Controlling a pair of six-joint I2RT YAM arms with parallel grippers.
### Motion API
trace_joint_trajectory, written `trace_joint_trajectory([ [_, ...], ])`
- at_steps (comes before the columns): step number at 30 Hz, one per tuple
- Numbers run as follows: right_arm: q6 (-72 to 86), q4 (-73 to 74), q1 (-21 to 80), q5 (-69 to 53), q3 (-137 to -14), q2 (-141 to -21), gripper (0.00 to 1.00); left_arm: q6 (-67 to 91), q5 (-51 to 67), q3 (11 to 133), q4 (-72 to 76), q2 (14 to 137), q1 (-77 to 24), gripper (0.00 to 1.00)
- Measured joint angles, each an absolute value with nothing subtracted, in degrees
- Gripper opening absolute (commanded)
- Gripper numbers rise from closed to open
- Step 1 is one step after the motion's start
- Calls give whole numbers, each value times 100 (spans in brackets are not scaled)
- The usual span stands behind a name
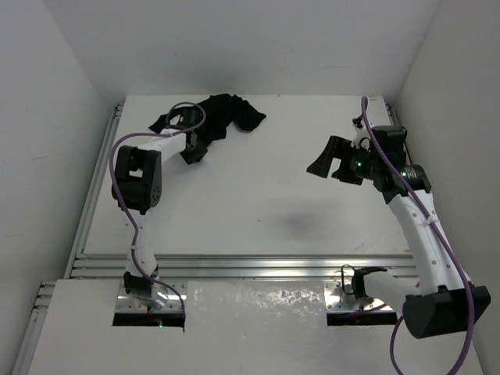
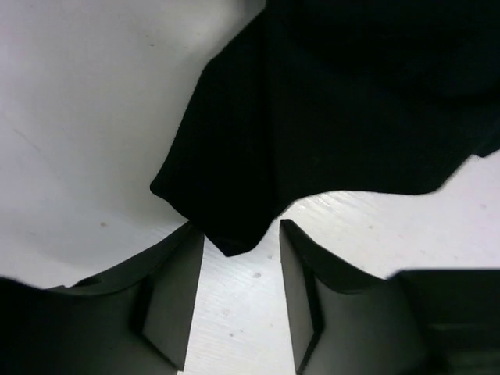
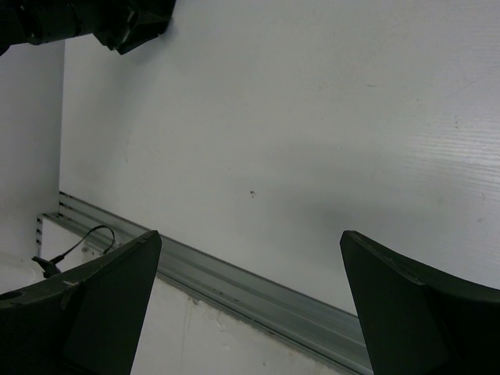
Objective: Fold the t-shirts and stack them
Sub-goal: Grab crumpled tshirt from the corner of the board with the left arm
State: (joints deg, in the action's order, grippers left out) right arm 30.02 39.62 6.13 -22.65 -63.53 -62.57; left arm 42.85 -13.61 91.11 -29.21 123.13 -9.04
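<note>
Showing a black t-shirt [image 1: 223, 113] lying bunched near the far-left corner of the white table [image 1: 258, 203]. Straddling one cloth corner with the left gripper [image 2: 241, 234], fingers apart, not clamping. Holding the right gripper [image 1: 334, 162] spread wide and empty by the right edge.

A plain black soft-cloth t-shirt [image 1: 225, 112] lies crumpled in a heap, unfolded, at the far left of the white table [image 1: 258, 195].

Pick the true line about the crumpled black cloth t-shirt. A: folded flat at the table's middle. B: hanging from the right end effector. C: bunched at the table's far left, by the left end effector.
C: the crumpled black cloth t-shirt lies bunched at the white table's far left, at the left end effector; the right end effector stands apart, open.
</note>
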Motion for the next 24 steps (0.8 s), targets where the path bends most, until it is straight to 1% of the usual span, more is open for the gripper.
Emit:
trace_joint_trajectory([
  [1,3004,3946,617,-2279,-6353,-6278,99,4294,-1393,9137,-2950,12355,-904,34],
  [2,3004,3942,622,-2283,-6353,-6300,99,4285,-1424,9174,-3000,12403,-904,28],
  [4,3004,3942,644,-2296,-6353,-6337,99,4281,-1479,9277,-3057,12466,-902,21],
  [5,3004,3940,652,-2303,-6353,-6359,99,4276,-1496,9323,-3070,12495,-902,14],
  [6,3004,3940,661,-2309,-6353,-6381,99,4270,-1511,9354,-3103,12516,-904,0],
  [10,3004,3933,690,-2318,-6353,-6453,99,4202,-1605,9524,-3345,12536,-917,0],
  [14,3000,3868,690,-2314,-6326,-6495,99,3918,-1946,9826,-4003,12401,-1059,0],
  [17,3002,3767,690,-2285,-6272,-6608,99,3621,-2268,10226,-4626,11764,-1566,0],
  [19,3006,3645,690,-2272,-6272,-6827,99,3363,-2519,10392,-4823,10989,-2132,0],
  [21,3026,3441,692,-2342,-6274,-7142,99,3103,-2867,10250,-4729,9918,-2698,0],
  [22,3050,3328,703,-2390,-6276,-7306,99,2936,-3096,9865,-4499,9113,-3013,0],
  [24,3087,3072,773,-2434,-6305,-7732,99,2764,-3380,8934,-4285,7540,-3087,0],
])
